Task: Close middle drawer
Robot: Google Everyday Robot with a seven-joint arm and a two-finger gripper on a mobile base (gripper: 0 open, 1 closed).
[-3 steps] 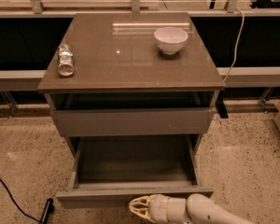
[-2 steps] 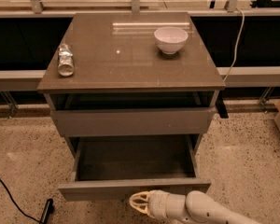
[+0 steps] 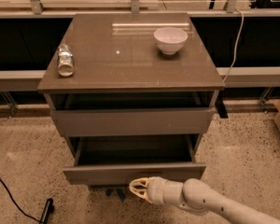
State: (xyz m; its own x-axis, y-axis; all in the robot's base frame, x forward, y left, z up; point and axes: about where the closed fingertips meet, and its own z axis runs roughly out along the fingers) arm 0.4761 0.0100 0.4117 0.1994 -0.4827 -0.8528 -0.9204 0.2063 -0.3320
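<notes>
We see the end effector (image 3: pixel 139 188) at the pulled-out middle drawer (image 3: pixel 130 172) front; its grip we cannot tell.

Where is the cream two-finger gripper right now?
Low centre of the camera view: the gripper is at the lower front edge of the pulled-out grey-brown middle drawer.

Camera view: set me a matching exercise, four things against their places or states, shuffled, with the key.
Things:
1. white bowl
2. clear bottle
3. middle drawer
4. gripper

Places or states:
A. pulled well out of the cabinet
B. on the tabletop, back right
C. on the tabletop, near the left edge
D. low down, at the front panel of the open drawer

Pairs: 1-B, 2-C, 3-A, 4-D
</notes>
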